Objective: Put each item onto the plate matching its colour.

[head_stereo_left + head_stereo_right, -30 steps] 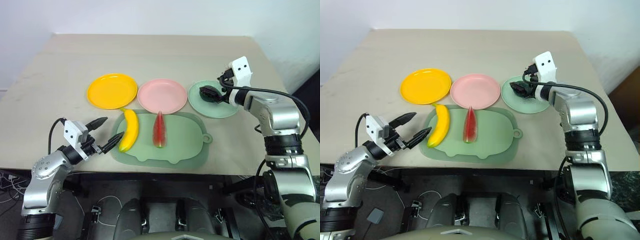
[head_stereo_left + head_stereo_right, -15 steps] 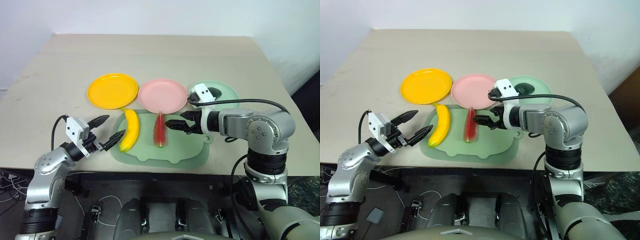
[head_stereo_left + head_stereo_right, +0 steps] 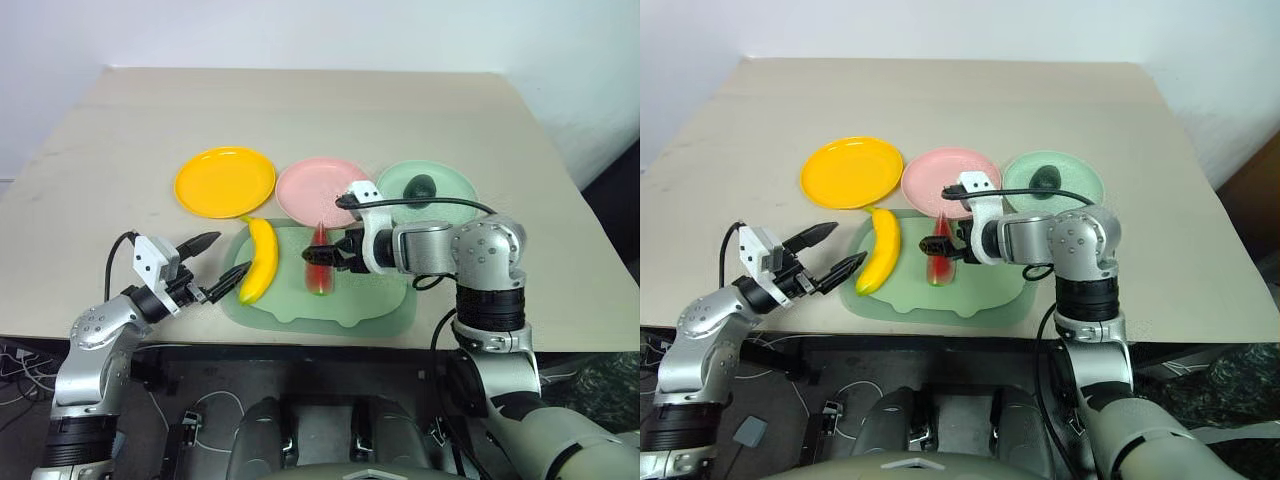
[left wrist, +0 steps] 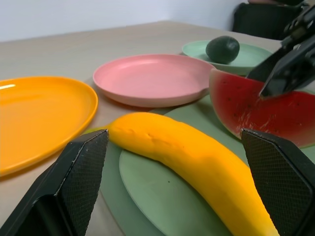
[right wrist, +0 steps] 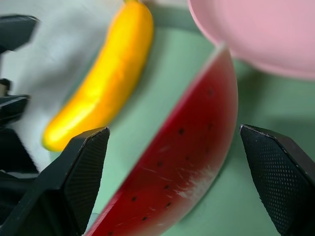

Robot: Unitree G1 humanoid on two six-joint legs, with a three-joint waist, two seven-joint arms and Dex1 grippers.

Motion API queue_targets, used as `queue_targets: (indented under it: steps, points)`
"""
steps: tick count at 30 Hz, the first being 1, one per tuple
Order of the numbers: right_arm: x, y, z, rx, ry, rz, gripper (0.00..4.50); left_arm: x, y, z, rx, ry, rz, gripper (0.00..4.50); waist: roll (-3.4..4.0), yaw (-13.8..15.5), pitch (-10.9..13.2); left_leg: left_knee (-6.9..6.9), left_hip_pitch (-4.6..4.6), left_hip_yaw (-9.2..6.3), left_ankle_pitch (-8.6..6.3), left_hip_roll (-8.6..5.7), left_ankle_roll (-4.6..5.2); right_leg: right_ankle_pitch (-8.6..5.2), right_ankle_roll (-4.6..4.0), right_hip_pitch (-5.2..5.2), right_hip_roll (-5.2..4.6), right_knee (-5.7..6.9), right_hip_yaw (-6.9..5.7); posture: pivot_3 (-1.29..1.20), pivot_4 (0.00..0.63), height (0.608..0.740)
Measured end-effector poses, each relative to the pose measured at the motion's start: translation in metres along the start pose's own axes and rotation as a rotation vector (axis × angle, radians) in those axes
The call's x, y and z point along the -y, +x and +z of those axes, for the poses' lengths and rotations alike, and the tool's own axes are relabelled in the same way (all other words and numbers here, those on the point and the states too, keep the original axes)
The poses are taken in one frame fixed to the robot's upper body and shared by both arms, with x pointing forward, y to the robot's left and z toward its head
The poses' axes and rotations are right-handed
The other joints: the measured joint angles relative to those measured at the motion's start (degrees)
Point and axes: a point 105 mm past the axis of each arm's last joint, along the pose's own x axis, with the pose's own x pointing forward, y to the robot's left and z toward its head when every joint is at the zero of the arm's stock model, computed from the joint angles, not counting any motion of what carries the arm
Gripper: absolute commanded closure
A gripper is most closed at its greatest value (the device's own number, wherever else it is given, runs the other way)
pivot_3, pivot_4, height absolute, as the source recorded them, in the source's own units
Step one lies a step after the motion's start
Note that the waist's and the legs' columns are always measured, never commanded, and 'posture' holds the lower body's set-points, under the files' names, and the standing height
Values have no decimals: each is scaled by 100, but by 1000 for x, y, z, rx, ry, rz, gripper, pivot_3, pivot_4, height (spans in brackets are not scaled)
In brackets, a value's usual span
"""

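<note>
While the tan table (image 3: 120,150) and pale wall frame the scene, the pale green mat (image 3: 370,290) lies at the near edge, three plates in a row behind it. Yellow plate (image 3: 224,181) and pink plate (image 3: 320,190) are bare; mint plate (image 3: 445,190) carries the avocado (image 3: 421,186). Banana (image 3: 260,260) and watermelon wedge (image 3: 319,262) lie on the mat, apart. Both look like light, rigid, smooth plastic, likely slippery. Right gripper (image 3: 943,246), fingers spread, straddles the wedge's midsection, the best hold across its flat faces. Left gripper (image 3: 212,265), released, waits beside the banana's near end.
</note>
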Motion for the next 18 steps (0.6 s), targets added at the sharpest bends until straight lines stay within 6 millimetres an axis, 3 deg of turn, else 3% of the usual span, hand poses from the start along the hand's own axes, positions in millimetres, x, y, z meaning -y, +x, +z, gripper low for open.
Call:
queue_targets:
  steps: [7, 17, 18]
  points:
    - [-7, 14, -7, -102, -150, -89, 24, 0, 0, -1, -5, 4, 3, 0, -1, -16, -1, -1, -2, 0, 0, 3, 0, 0, 0, -3, 0, 0, 0, 0, 150, 695]
    - [-8, 14, -11, -175, -364, -125, 24, 2, 1, -3, -6, 6, 2, 0, -1, -2, -1, -1, -3, 0, -1, 5, 1, 0, 0, -3, -1, -1, 0, 0, 150, 695]
    - [-9, 15, -12, -178, -385, -126, 192, 2, 1, -3, -4, 8, 2, 0, -1, -3, -1, -1, -3, -1, -1, 5, 1, 0, 0, -4, -1, -2, 0, 0, 150, 695]
